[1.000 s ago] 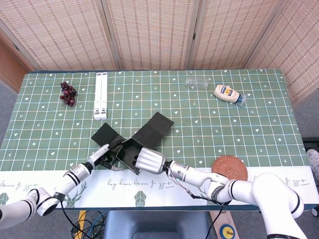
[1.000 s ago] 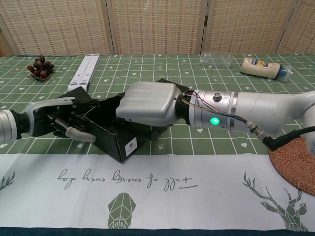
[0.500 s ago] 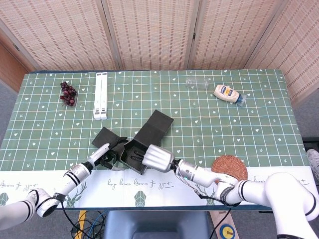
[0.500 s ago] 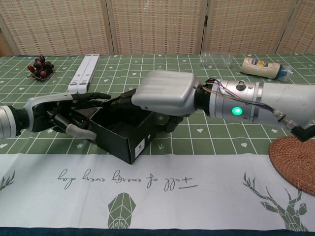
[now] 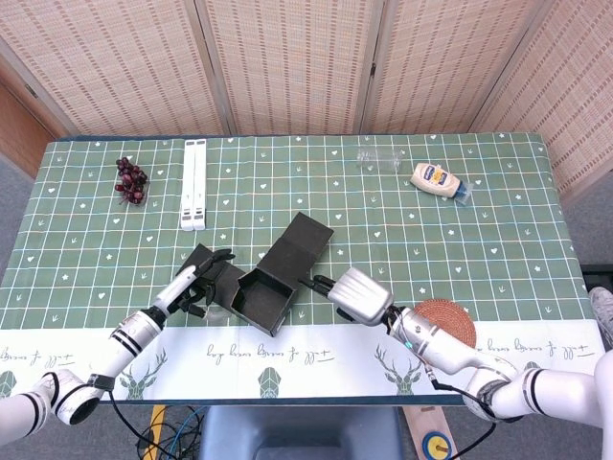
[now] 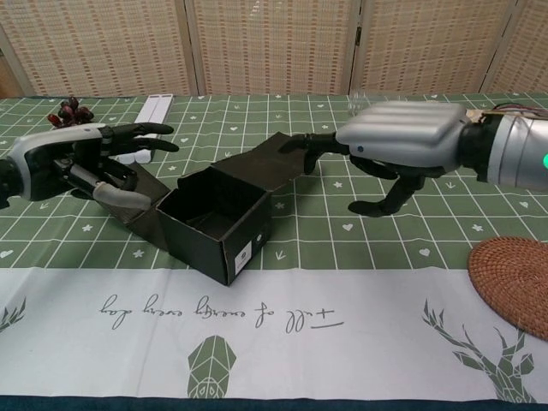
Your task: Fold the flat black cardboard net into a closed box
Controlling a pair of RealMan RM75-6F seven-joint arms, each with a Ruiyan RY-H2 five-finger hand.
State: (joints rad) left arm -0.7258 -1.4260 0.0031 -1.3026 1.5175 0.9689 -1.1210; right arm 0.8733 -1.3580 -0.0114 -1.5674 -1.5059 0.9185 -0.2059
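Green checked surface w/ white runner along near edge. Black box, half-folded: open tray at near-centre, lid flap stretched up-right behind it, another flap flat to the left. Tray upright, open top, small white label on near wall in chest view.

Right hand just right of box, apart from tray; fingers spread, grasping nothing, one tip reaching toward lid flap edge — contact can't tell. Left hand over left flap, beside tray's left wall; fingers loosely apart, nothing held; touching flap or hovering — can't tell.

Woven coaster at near right, just past right forearm. White strip pair upper left, lying lengthwise away from robot. Mayo bottle on its side, far right. Clear bottle on its side, just left of mayo, near far edge. Grapes far left, beside strips.
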